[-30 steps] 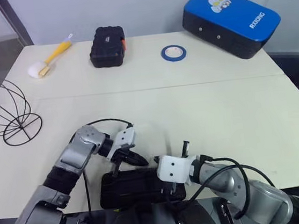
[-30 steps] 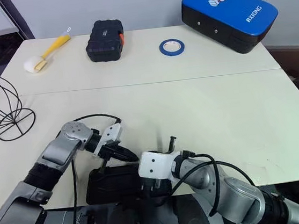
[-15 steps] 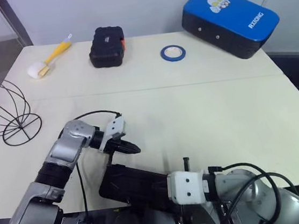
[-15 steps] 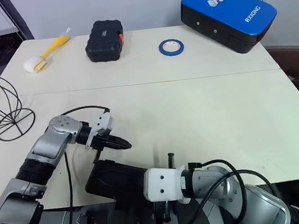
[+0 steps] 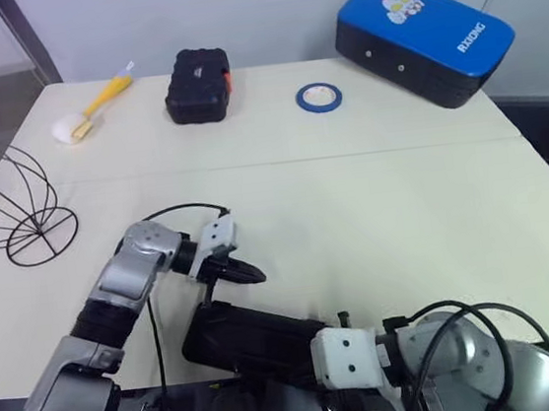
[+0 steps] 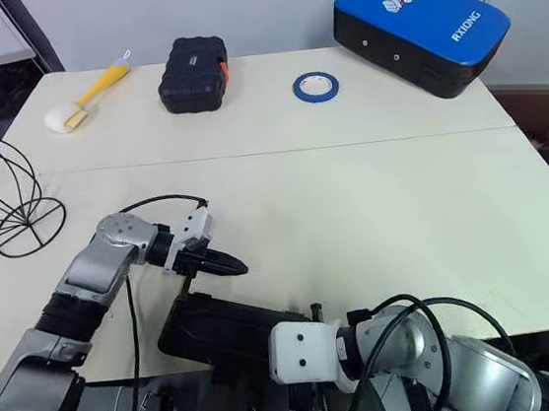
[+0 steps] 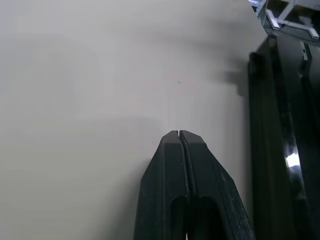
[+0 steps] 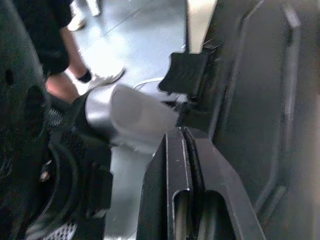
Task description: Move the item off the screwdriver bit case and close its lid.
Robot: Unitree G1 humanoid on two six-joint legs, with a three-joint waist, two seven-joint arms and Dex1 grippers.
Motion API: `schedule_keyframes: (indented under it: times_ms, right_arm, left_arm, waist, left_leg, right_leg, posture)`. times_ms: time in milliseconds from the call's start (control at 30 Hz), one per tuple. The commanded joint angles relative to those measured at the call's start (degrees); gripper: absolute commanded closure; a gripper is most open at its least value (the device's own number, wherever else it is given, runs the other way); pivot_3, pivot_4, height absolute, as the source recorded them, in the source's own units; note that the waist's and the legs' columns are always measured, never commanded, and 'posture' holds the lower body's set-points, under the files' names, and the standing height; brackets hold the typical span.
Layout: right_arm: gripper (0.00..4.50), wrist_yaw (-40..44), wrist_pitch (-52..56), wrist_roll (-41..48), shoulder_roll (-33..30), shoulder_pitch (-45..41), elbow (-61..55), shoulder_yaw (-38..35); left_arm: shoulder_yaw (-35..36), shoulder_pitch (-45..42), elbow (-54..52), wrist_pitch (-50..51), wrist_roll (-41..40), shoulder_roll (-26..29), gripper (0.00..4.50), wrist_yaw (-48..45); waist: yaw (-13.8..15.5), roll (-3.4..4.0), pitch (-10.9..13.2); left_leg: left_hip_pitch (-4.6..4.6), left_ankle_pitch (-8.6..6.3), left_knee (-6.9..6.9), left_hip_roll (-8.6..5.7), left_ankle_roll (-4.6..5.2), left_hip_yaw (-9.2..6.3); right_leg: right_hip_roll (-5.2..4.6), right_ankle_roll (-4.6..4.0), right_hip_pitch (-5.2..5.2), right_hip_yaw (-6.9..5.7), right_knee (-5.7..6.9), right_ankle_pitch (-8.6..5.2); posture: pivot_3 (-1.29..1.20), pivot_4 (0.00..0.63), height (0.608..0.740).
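Note:
The black screwdriver bit case [image 5: 254, 332] lies skewed at the table's near edge, its right end under my right wrist. Nothing rests on its visible top. My left gripper [image 5: 258, 276] is shut and empty, hovering just past the case's far left corner; the left wrist view shows its closed tips [image 7: 178, 134] over bare table with the case [image 7: 285, 150] beside them. My right gripper [image 8: 182, 131] is shut, with its tips against the case's side [image 8: 255, 100] at the table's front edge. Its white wrist block [image 5: 346, 356] sits at that edge.
At the far side are a second black case with an orange latch [image 5: 197, 85], a blue tape roll [image 5: 318, 96], a blue box [image 5: 424, 38] and a yellow-handled brush [image 5: 90, 109]. A wire basket [image 5: 12, 211] stands at the left. A person's legs [image 8: 75, 50] stand on the floor.
My right gripper has moved from over the case to the table's front edge. The case has turned askew. My left gripper pulled back a little from the case.

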Motion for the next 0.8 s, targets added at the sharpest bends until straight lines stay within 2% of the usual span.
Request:
schedule_keyframes:
  times_ms: [33, 267, 367, 500, 633, 800]
  right_arm:
    - [4.44, -0.1, 1.38, 0.79, 0.94, -1.28, -4.39, 3.38]
    - [4.44, -6.46, -1.67, -14.55, -0.84, -5.39, 2.49, 8.74]
    - [4.44, -6.86, -1.56, -14.18, 0.27, -4.55, 2.5, 6.23]
    - [4.44, -4.98, -3.41, -12.21, -1.23, -3.4, 0.11, 1.36]
    - [4.44, -0.34, -6.42, 3.74, -0.6, 3.29, -4.39, -8.51]
    - [4.44, 0.24, -8.71, 6.76, -3.12, 3.63, -4.39, -6.77]
  left_arm:
    - [0.27, -0.62, -0.67, -0.24, -0.3, -0.43, 4.5, -0.44]
    - [0.52, 0.75, -3.15, 1.02, -0.84, -0.22, 4.5, -0.25]
    - [0.71, 1.0, -3.7, 1.42, -0.97, -0.06, 4.5, -0.21]
    - [0.84, 0.93, -3.64, 1.78, -1.09, -0.04, 4.5, -0.18]
    - [0.67, 1.09, -2.49, 1.09, -0.98, -0.48, 4.5, -0.18]
    - [-0.14, 0.6, -0.98, -0.48, -0.26, -1.1, 4.5, -0.65]
  waist:
    - [-0.04, 0.0, 0.0]
    - [-0.1, 0.01, -0.01]
    - [0.0, 0.0, -0.01]
    - [0.03, 0.0, -0.01]
    - [0.18, -0.01, 0.0]
    - [-0.12, -0.01, 0.0]
  left_leg:
    - [0.0, 0.0, 0.0, 0.0, 0.0, 0.0]
    - [0.02, 0.0, 0.0, 0.0, 0.0, -0.01]
    - [0.02, 0.0, 0.0, 0.0, 0.0, 0.0]
    - [0.02, 0.0, 0.01, 0.0, 0.0, 0.0]
    - [0.0, 0.0, 0.01, 0.0, 0.0, 0.0]
    - [0.02, 0.0, 0.0, 0.0, 0.0, 0.0]
  right_leg:
    - [0.0, 0.0, 0.0, 0.0, 0.0, 0.0]
    - [0.0, -0.02, 0.0, 0.0, 0.01, 0.0]
    - [0.0, -0.02, 0.0, 0.0, 0.01, 0.0]
    - [0.0, -0.02, 0.01, 0.0, 0.01, 0.01]
    - [-0.01, 0.0, 0.02, -0.01, 0.0, 0.01]
    - [0.0, 0.01, 0.02, 0.0, 0.01, 0.01]
  posture:
    - [0.0, 0.15, 0.737]
    - [0.0, 0.15, 0.737]
    - [0.0, 0.15, 0.737]
    - [0.0, 0.15, 0.737]
    - [0.0, 0.15, 0.737]
    - [0.0, 0.15, 0.737]
